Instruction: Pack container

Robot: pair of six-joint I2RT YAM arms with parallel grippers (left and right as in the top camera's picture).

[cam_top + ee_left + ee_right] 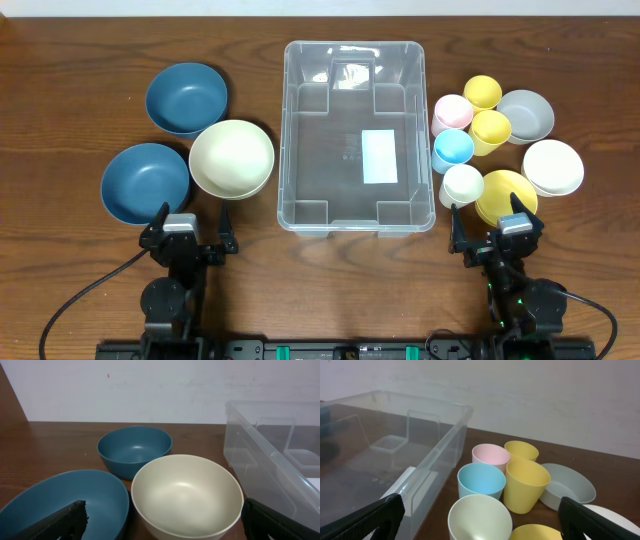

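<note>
Left gripper [196, 222] and right gripper [487, 222] both gape wide, holding nothing. The container [320, 150] sits empty at centre table, between them. Best opener, I'd say: pinch the cream bowl [231, 158] by its rim, clear the wall, and set it flat.

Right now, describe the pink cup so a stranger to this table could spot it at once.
Find the large clear container in the middle of the table; a cluster of cups stands to its right. The pink cup sits beside the container's wall, just beyond the blue cup. It is the only pink one; its neighbours are blue and yellow.
</note>
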